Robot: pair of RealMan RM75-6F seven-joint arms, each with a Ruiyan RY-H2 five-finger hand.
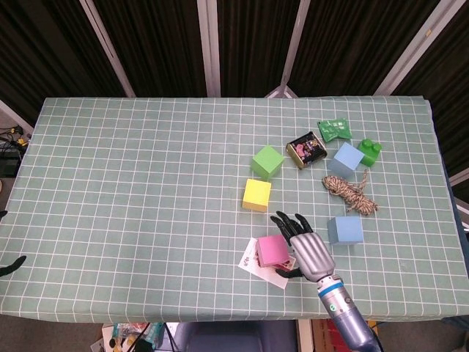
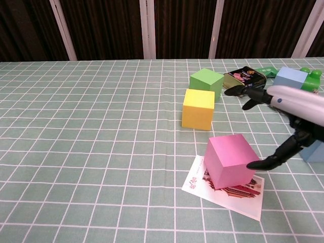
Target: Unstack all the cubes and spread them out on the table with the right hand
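On the postcard (image 2: 225,188) we see the pink cube (image 2: 229,160) sitting freed, right hand (image 1: 306,246) spread wide; a careless withdrawal could nudge it.

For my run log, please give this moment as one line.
right hand: open, beside pink cube | pink cube: resting on postcard | left hand: barely visible

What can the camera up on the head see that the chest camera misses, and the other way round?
Only the head view shows the rope coil, the whole table edge and a dark tip of the left hand.

Only the chest view shows, from the side, that the pink cube sits on the picture card, and that the right hand has its fingers spread, clear of the cube.

Both show the yellow cube, green cube, tin and pale blue cubes.
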